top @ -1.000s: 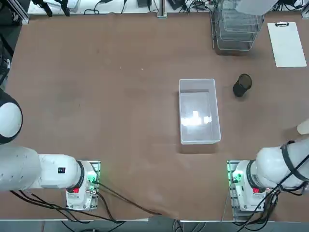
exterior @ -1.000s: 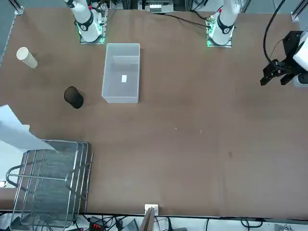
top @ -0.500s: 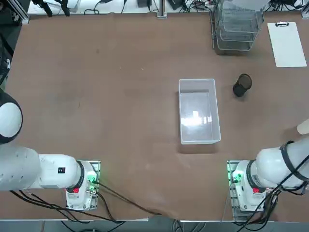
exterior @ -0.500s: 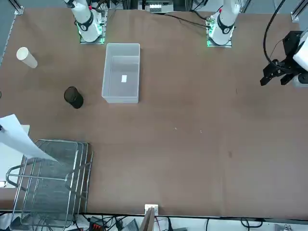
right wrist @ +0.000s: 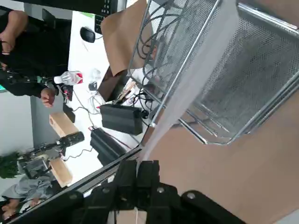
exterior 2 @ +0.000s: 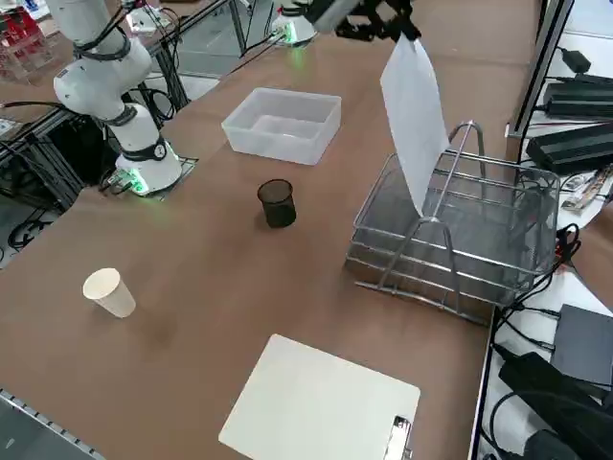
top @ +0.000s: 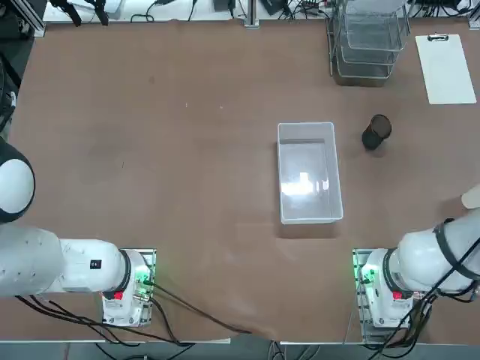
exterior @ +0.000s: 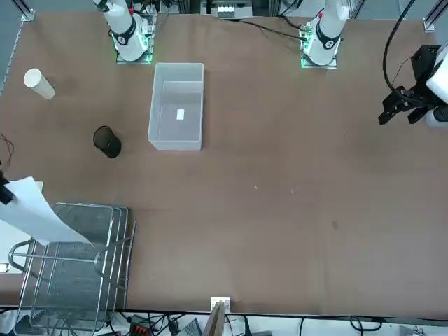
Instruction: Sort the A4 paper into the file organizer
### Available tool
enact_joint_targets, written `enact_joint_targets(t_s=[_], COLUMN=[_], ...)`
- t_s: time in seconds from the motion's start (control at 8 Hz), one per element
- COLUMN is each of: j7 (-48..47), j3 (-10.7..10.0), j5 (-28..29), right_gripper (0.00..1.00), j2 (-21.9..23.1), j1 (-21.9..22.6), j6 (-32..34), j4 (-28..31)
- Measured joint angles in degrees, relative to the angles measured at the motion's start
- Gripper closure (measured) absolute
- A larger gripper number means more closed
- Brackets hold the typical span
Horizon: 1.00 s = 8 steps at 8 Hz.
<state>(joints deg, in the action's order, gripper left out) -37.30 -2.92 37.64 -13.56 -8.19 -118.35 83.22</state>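
One sheet of A4 paper (exterior 2: 414, 120), clenched between the fingers of the right gripper (right wrist: 137, 167), has shifted farther across the wire-mesh file organizer (exterior 2: 498, 254), its free end hanging over the tiers, so placement seems near but unfinished. No sheet can be made out lying in that organizer; the clear plastic bin (exterior 2: 276, 146) stands well apart, toward the robot's base.
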Motion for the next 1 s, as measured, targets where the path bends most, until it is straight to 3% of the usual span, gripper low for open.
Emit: enact_joint_targets(t_s=[0.62,1.0], j7=[2.4,2.4], j3=[0.0,0.0], j5=[0.0,0.0], right_gripper=[0.98,0.98], j2=[-3.3,-3.1], j1=[1.4,1.6], j6=[-4.9,-4.9], j4=[0.6,6.0])
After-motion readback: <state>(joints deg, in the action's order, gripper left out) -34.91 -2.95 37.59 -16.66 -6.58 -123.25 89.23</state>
